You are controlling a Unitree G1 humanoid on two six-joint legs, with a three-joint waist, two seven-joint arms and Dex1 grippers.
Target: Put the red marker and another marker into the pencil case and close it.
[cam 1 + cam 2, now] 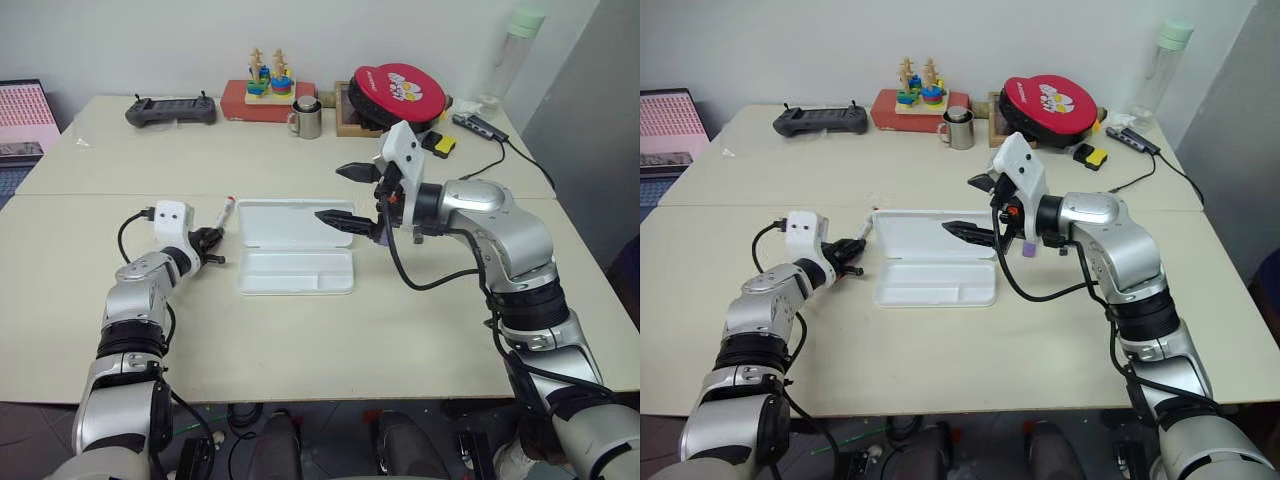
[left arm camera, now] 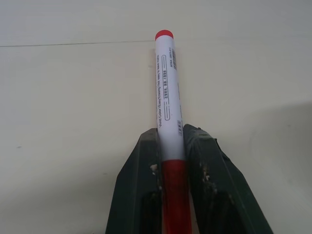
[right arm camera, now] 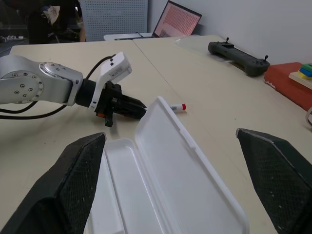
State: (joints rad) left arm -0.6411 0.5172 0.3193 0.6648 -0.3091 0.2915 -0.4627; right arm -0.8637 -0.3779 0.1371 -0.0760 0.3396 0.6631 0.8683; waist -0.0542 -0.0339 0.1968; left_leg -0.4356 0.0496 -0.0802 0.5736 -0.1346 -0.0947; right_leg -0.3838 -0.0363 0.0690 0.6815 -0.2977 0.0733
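The pencil case (image 1: 296,255) looks like smooth white plastic, a little glossy. The table (image 1: 300,350) is matt beige. The cup (image 1: 307,118) is shiny metal. The red marker (image 2: 168,97) has a smooth plastic barrel.

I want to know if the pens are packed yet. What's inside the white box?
The pencil case lies open and nothing shows inside it. The right gripper hovers open over it, covering part of the lid. The left gripper holds the red marker beside the case.

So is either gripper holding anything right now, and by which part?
The left gripper is shut on the slim white-barrelled red marker, clamped where the red cap meets the barrel. The right gripper is open, holding nothing.
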